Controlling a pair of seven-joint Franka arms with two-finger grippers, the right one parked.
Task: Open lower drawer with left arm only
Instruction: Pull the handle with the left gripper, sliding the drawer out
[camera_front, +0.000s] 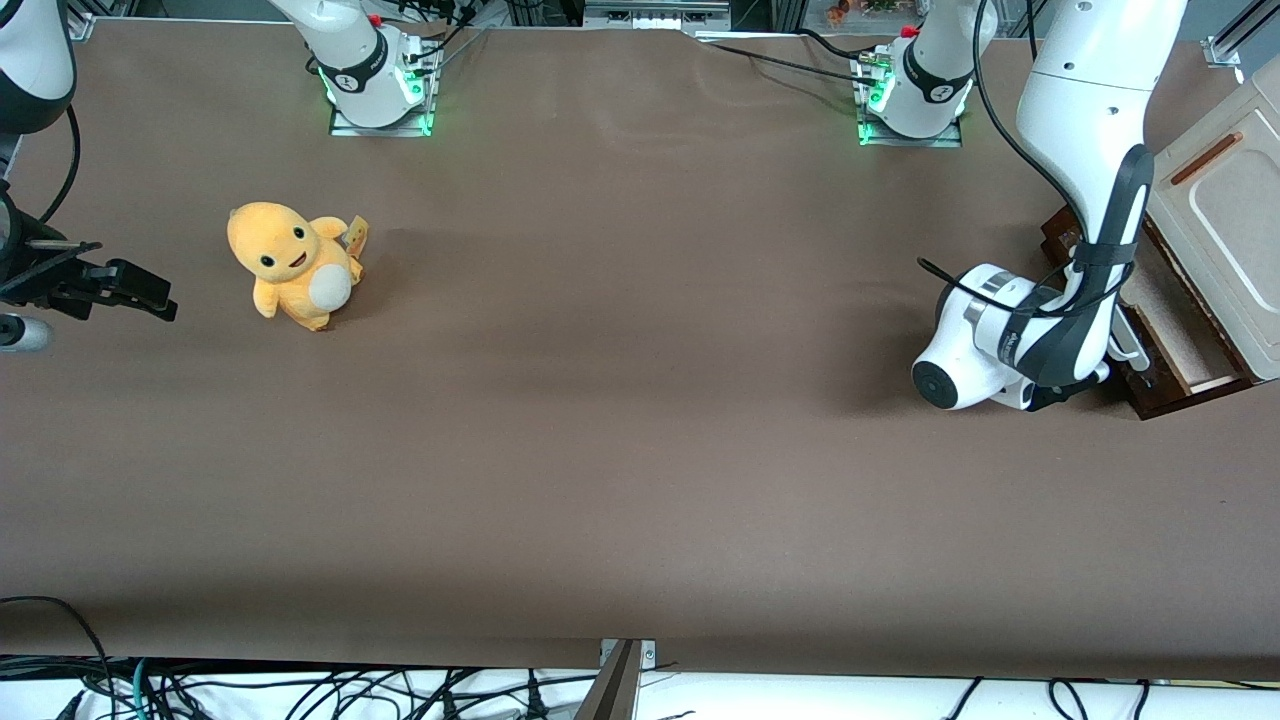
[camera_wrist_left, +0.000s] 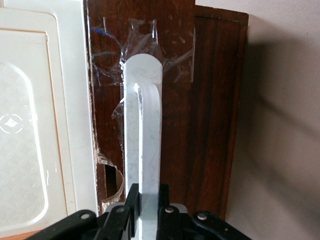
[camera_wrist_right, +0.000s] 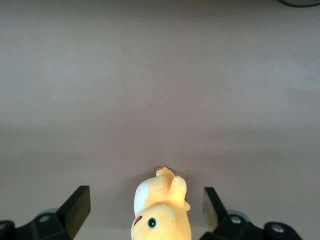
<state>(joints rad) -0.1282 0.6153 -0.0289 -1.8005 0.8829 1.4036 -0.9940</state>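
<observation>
Gripper clamped on the white bar handle of the lower drawer, partly open at the working arm's table end; rigid wood, light, slides easily, so pull the handle mid-span.

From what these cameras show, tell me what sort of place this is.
Probably a robotics lab: two bolted arm bases, loose cables, a brown-covered table. The left arm has its hand closed on the lower drawer's white handle.
</observation>
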